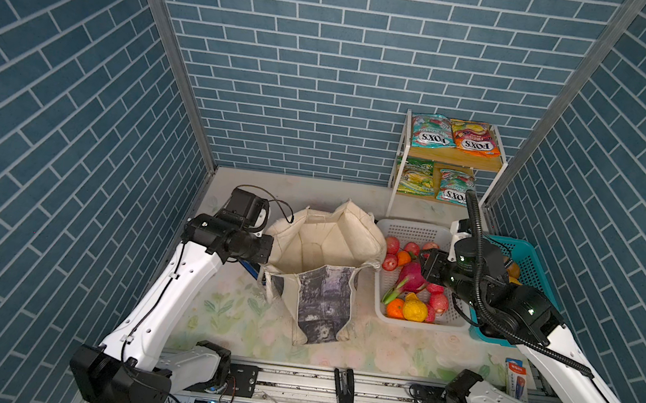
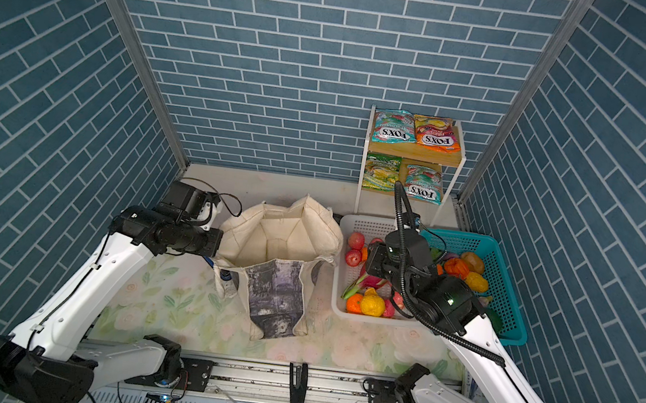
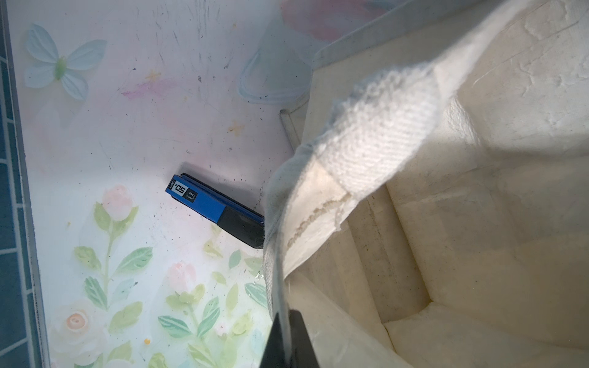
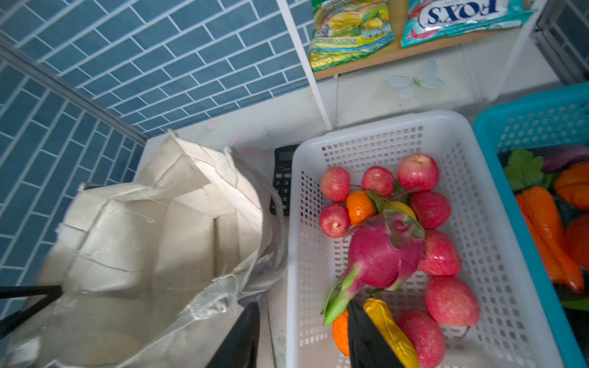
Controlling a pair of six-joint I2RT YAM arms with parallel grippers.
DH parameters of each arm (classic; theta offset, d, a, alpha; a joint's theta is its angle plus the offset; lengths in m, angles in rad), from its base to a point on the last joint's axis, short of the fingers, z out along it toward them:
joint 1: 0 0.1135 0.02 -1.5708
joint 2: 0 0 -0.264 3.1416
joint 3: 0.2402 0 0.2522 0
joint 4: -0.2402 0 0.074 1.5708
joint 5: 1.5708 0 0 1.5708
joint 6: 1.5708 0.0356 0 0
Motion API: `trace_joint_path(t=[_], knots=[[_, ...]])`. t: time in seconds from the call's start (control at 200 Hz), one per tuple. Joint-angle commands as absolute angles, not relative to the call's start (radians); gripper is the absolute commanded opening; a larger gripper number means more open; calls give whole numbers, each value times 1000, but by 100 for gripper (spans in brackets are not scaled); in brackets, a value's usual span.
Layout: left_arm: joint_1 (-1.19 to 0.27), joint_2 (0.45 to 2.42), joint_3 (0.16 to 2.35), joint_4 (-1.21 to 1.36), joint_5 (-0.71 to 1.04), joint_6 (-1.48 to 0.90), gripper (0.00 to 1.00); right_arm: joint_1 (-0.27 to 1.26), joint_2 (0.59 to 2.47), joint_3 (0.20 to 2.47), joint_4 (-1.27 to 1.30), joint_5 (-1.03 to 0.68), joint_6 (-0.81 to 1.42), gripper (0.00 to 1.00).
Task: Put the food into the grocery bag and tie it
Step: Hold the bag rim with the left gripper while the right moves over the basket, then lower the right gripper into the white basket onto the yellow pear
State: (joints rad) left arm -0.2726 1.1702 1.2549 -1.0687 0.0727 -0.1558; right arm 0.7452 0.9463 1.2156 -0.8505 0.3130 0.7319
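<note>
The cream grocery bag (image 1: 324,244) stands open mid-table, its grey print panel facing front. My left gripper (image 3: 287,337) is shut on the bag's left rim, with fabric pinched between the fingers; in a top view it sits at that rim (image 1: 266,263). Food lies in the white basket (image 4: 376,127): a pink dragon fruit (image 4: 382,251), red apples (image 4: 417,172), and orange and yellow pieces. My right gripper (image 4: 302,337) hangs open and empty over the basket. Candy packets (image 1: 432,130) lie on the rack.
A teal basket (image 1: 532,257) with carrots and other vegetables stands right of the white one. A black calculator (image 4: 282,178) lies between bag and white basket. A blue stapler (image 3: 213,207) lies left of the bag. The white rack (image 1: 398,170) stands at the back right.
</note>
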Motion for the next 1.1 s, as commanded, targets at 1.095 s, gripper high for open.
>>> trace_joint_path(t=[1.095], knots=[[-265,1038,1009,-793,83,-89,5,553,1071,1018,-1050,67,837,72]])
